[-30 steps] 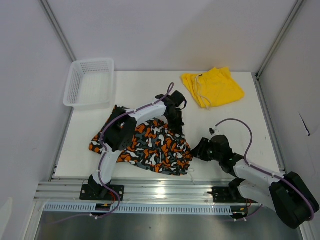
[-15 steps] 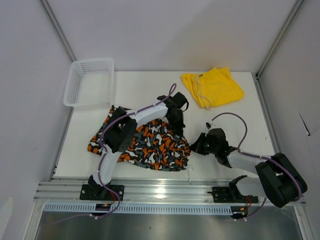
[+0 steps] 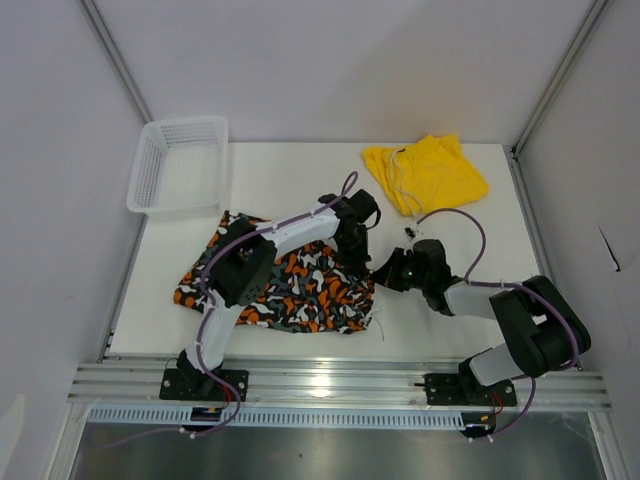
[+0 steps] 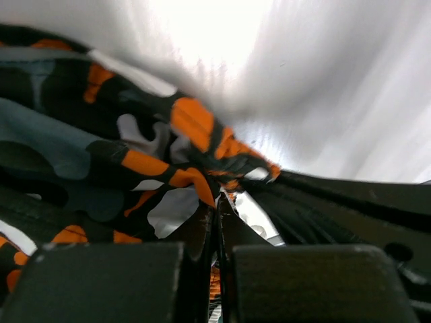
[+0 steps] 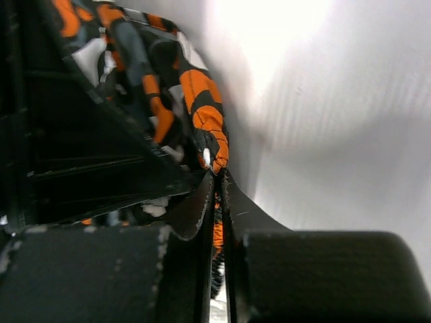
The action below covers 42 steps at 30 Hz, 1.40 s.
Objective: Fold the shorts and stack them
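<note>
The patterned shorts (image 3: 290,285) lie bunched on the left half of the white table (image 3: 290,185). My left gripper (image 3: 352,258) is shut on their far right edge; in the left wrist view orange and black cloth (image 4: 141,168) sits pinched between the closed fingers (image 4: 202,232). My right gripper (image 3: 381,274) is shut on the same right edge, a little nearer and to the right; the right wrist view has an orange fold (image 5: 205,131) clamped in the jaws. The yellow shorts (image 3: 425,175) with a pale drawstring lie crumpled at the back right, apart from both grippers.
A white mesh basket (image 3: 178,165) stands at the back left corner of the table. Grey walls and metal frame posts close in the sides. A metal rail (image 3: 330,385) with both arm bases runs along the near edge.
My right gripper has travelled left and away from me to the patterned shorts' right edge and shut on it. The left gripper shifted slightly toward me, and the cloth's right side has gathered inward.
</note>
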### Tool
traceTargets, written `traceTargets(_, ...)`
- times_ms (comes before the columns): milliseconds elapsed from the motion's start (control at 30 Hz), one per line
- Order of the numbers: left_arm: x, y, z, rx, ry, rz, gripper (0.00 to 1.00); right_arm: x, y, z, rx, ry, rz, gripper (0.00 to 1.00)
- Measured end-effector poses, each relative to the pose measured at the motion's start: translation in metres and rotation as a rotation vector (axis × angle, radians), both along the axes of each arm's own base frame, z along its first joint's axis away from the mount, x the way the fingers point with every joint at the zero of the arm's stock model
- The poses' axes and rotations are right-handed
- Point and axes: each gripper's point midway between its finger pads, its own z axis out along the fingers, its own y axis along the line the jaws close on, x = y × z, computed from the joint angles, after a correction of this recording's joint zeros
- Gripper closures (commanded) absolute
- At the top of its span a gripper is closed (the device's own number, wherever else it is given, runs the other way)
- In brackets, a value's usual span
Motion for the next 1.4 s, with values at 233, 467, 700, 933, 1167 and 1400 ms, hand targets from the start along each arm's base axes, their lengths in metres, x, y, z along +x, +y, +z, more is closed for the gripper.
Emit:
traceTargets(233, 0.016, -0.015, -0.004, -0.003, -0.011, -0.003, 1.0, 0.007, -0.001, 0.009, 0.039, -0.04, 0.003, 0.83)
traceTargets(467, 0.023, -0.016, -0.019, 0.017, 0.01, 0.008, 1.0, 0.005, -0.011, 0.008, 0.092, -0.038, -0.012, 0.36)
traceTargets(700, 0.027, -0.015, -0.021, 0.011, 0.017, 0.021, 1.0, -0.005, -0.013, 0.008, 0.171, -0.032, 0.002, 0.27)
traceTargets(933, 0.029, -0.017, -0.02, 0.0, 0.011, 0.026, 1.0, -0.009, -0.005, 0.006, 0.219, -0.019, 0.053, 0.31)
traceTargets(1167, 0.033, -0.021, -0.018, -0.011, 0.007, 0.047, 1.0, -0.006, -0.001, 0.003, 0.221, 0.0, 0.067, 0.37)
traceTargets(1400, 0.034, -0.023, -0.016, -0.018, 0.005, 0.057, 0.9, -0.001, 0.004, 0.002, 0.205, 0.014, 0.075, 0.4)
